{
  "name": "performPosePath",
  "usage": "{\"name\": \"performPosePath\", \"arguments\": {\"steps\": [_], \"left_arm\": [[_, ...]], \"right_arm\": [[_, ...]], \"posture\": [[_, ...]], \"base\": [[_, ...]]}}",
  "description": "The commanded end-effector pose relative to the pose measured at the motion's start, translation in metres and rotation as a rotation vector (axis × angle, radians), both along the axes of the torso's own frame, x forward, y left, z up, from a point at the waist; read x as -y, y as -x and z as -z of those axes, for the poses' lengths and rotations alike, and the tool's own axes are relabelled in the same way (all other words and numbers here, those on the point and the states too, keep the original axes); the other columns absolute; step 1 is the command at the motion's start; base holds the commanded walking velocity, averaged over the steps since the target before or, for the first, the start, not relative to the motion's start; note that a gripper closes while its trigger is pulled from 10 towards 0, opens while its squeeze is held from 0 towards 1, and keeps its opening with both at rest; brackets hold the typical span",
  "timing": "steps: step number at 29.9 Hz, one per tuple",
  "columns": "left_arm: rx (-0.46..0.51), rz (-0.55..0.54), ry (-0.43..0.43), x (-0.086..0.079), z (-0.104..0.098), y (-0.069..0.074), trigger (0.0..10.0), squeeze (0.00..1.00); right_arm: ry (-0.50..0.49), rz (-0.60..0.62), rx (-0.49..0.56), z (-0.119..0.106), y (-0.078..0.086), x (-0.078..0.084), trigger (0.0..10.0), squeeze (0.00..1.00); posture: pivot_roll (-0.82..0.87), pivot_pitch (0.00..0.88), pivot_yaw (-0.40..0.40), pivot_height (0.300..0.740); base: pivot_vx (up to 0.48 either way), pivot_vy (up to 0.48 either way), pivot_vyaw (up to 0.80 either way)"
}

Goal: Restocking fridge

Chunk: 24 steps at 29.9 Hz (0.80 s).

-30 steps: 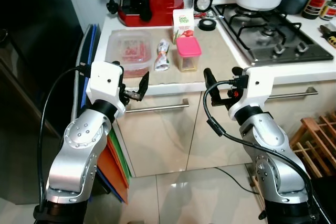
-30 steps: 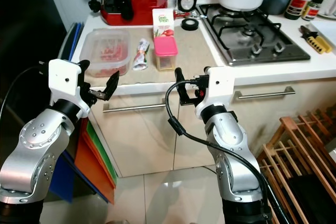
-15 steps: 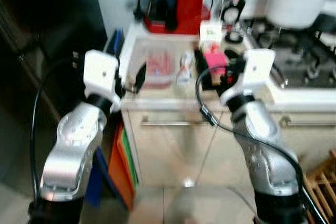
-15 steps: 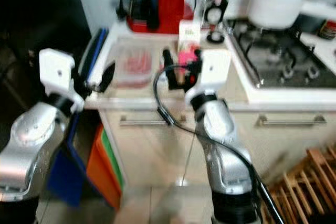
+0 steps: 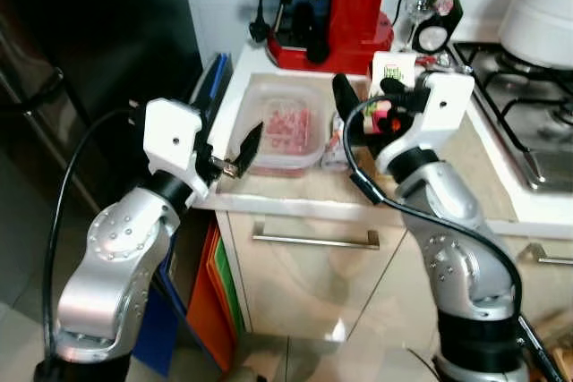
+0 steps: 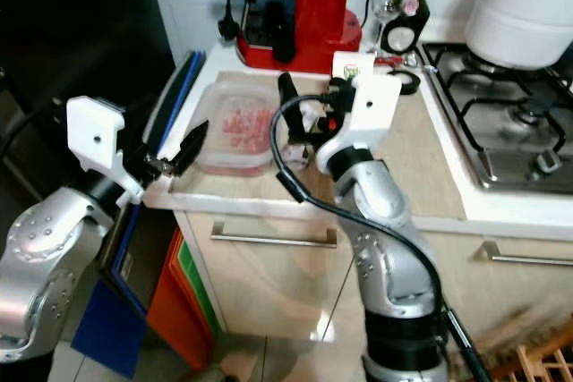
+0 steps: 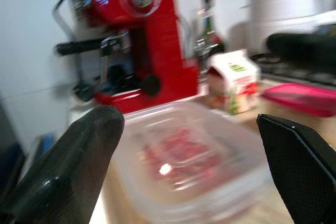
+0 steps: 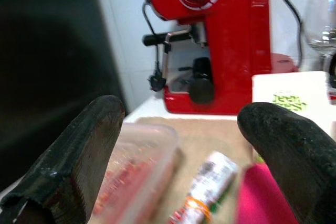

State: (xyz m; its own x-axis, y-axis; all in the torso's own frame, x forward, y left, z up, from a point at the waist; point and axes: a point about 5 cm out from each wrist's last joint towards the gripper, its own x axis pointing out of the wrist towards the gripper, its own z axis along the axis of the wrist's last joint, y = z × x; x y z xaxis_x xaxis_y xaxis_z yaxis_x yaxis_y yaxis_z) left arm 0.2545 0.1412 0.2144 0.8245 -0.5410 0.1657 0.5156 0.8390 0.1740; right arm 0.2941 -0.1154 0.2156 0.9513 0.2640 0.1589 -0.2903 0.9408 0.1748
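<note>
At the counter's (image 5: 501, 187) front left corner, my empty left (image 5: 240, 151) gripper is spread wide by the clear meat container (image 5: 279, 124), probably the first pick for the fridge.

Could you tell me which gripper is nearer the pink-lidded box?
Right. The right gripper hovers over the counter right beside the pink-lidded box; the left gripper is off the counter's front edge, in front of the clear container.

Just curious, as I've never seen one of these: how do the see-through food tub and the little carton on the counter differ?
The tub is wide, low and clear, showing red food; the carton is narrow, upright, white with green print. The tub sits nearer the counter's front edge; the carton stands further back, beside the red coffee machine. Both rest on the counter.
</note>
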Motion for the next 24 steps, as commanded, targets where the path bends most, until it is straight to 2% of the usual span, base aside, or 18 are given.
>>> {"name": "performPosePath", "arguments": {"steps": [1,8,9,13,17,24], "left_arm": [[0.019,0.018,-0.007,-0.003,-0.004,0.003,10.0,0.0],[0.008,0.007,-0.033,-0.011,-0.002,0.004,10.0,0.0],[-0.022,0.052,-0.033,-0.008,0.002,0.009,10.0,0.0],[-0.071,0.114,-0.045,-0.003,0.009,0.016,10.0,0.0],[-0.105,0.169,-0.066,0.001,0.015,0.022,10.0,0.0],[-0.11,0.174,-0.058,0.001,0.015,0.023,10.0,0.0]], "right_arm": [[0.018,-0.008,-0.02,0.001,-0.002,-0.002,10.0,1.0],[0.092,-0.039,0.011,-0.009,-0.003,-0.003,10.0,1.0],[0.151,0.007,-0.022,-0.006,-0.004,0.001,10.0,1.0],[0.183,0.09,-0.064,0.001,-0.006,0.01,10.0,1.0],[0.185,0.147,-0.052,0.006,-0.007,0.017,10.0,1.0],[0.19,0.184,-0.088,0.018,-0.001,0.022,10.0,1.0]], "posture": [[0.1,0.0,0.014,0.74],[0.1,0.0,0.007,0.74],[0.1,0.0,0.002,0.74],[0.11,0.0,-0.001,0.74],[0.11,0.001,0.0,0.74],[0.11,0.004,0.0,0.74]], "base": [[0.0,0.0,0.0],[0.0,0.0,0.0],[0.0,0.0,0.0],[0.0,0.0,0.0],[0.0,0.0,0.0],[0.0,0.0,0.0]]}}
